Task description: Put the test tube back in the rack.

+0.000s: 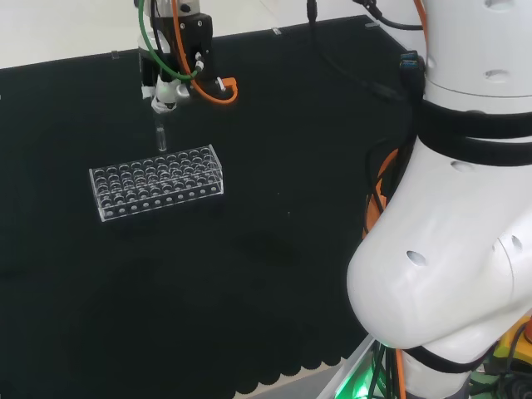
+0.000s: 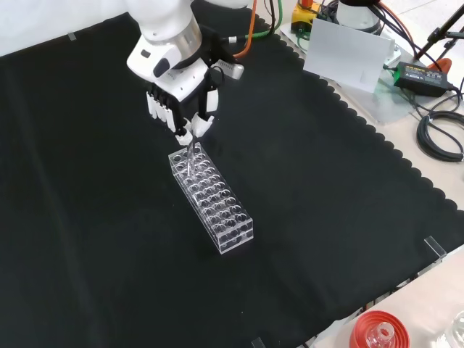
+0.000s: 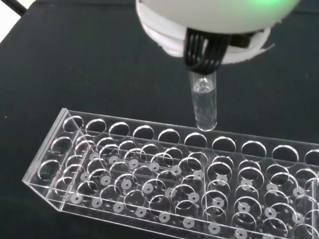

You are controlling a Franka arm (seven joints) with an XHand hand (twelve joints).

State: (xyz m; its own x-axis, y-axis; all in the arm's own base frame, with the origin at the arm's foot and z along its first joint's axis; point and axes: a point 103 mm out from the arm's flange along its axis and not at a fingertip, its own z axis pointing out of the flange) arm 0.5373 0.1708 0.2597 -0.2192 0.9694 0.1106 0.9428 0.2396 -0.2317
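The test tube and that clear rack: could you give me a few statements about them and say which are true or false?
1. The hand holds the test tube upright. True.
2. The test tube already sits fully down in the rack. False: in the wrist view its rounded bottom hangs just above the rack's outer row of holes.
3. The rack lies tipped on its side. False: it stands flat on the black cloth, holes up.
4. The rack is clear. True.
5. Several other tubes stand in the rack. False: the holes in view are empty.

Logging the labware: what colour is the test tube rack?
Colourless clear plastic rack, with pale dots at the wells' bottoms; wrist view.
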